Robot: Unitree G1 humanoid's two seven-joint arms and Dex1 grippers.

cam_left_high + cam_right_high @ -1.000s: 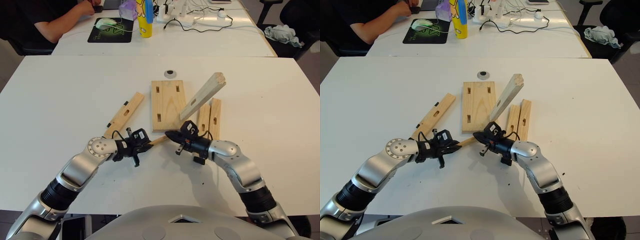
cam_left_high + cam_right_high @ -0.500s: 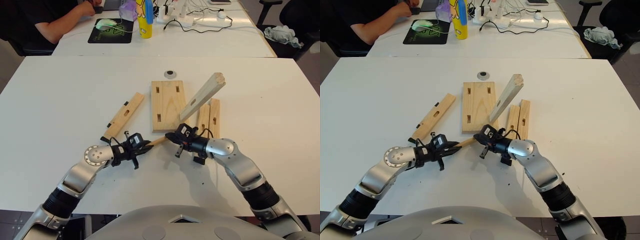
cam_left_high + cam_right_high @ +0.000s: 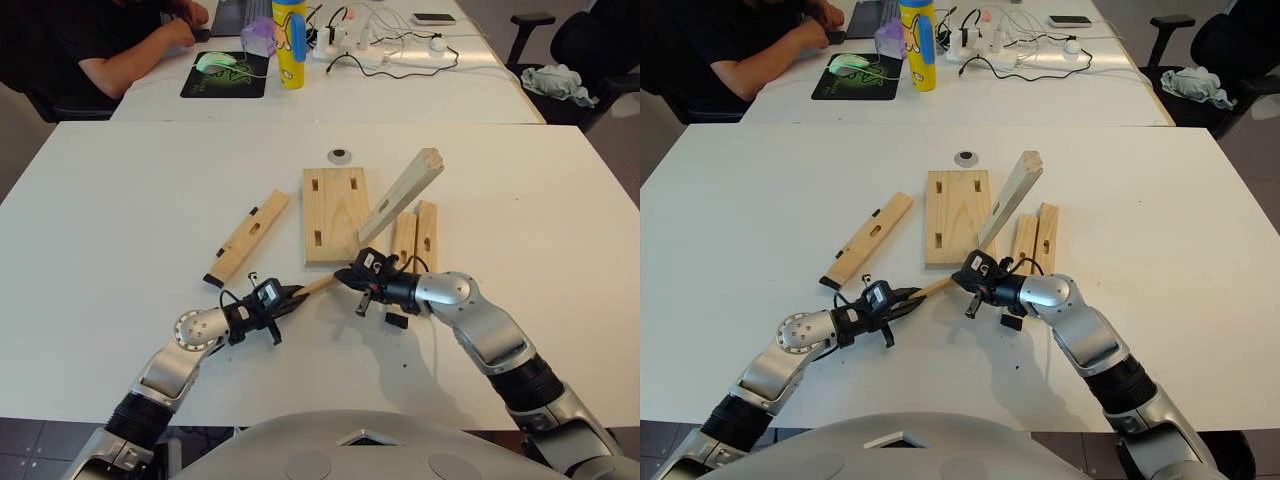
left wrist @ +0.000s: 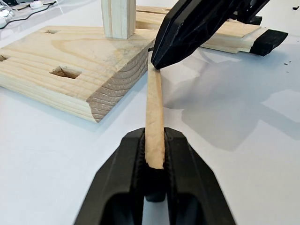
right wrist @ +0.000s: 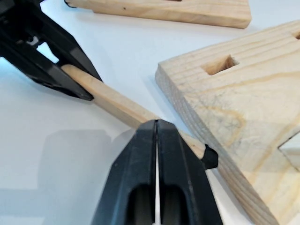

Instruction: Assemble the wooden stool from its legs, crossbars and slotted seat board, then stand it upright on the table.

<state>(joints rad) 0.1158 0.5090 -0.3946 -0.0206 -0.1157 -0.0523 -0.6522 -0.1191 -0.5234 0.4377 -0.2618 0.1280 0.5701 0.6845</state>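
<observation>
The thin crossbar [image 4: 153, 101], probably light and stiff, is clamped at one end by the left gripper [image 4: 154, 140]; the right gripper [image 5: 157, 123], fully closed, touches the other.

Arms: silver-grey rounded shells on forearms, black ribbed sleeves nearer elbows. Left arm [image 3: 160, 368] has round silver wrist disc [image 3: 194, 330] with ring of small dark screw holes. Right arm [image 3: 487, 333] has smooth, bulbous silver wrist housing. Thin black cables loop over each wrist. Small white labels on black wrist blocks. Left claw [image 4: 154, 137]: two matte black fingers, broad at base, tapering forward. Right claw [image 5: 156, 124]: same black wedge-shaped fingers, narrowing to point.
</observation>
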